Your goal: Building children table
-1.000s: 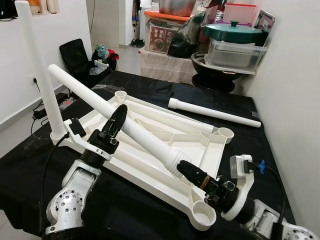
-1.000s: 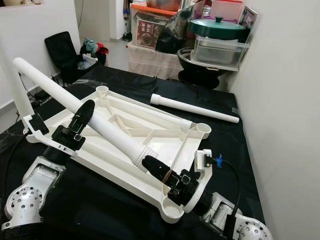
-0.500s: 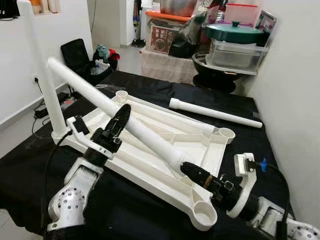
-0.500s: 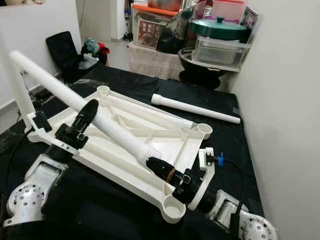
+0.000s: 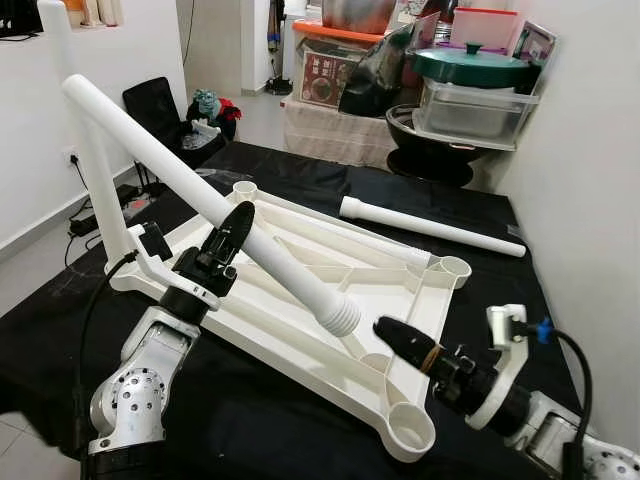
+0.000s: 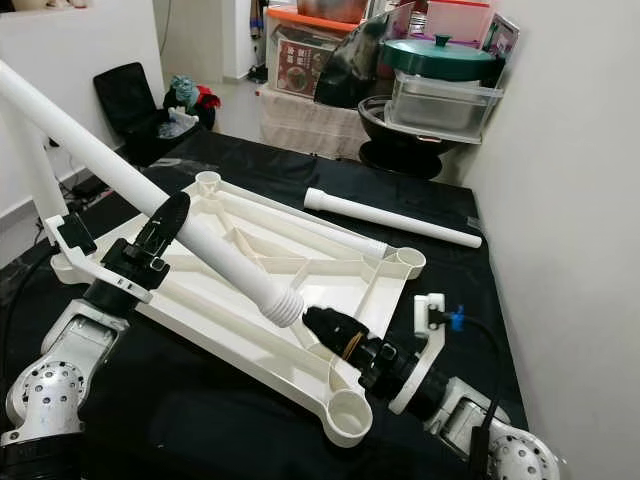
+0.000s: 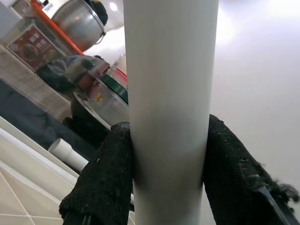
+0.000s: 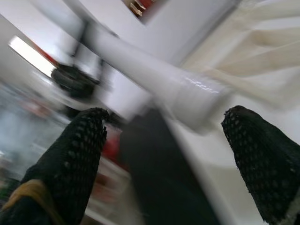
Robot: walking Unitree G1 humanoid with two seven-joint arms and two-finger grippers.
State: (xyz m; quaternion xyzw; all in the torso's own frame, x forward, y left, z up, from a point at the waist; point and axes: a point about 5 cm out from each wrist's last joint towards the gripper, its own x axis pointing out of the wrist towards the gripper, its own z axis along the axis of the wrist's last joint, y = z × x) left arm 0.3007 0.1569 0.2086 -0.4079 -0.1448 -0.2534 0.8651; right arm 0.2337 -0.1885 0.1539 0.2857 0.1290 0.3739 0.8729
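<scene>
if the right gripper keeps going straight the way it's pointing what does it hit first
Most likely the ribbed end of the white leg that the left gripper holds. The right gripper, fingers open, points up along it, just short of that end. Depth is unclear, so it might pass close beside it.

The scene was viewed forward and downward from the head's stereo pair, while the shared white leg (image 5: 200, 195) was framed very closely along each wrist camera's black fingers (image 7: 101, 180).
</scene>
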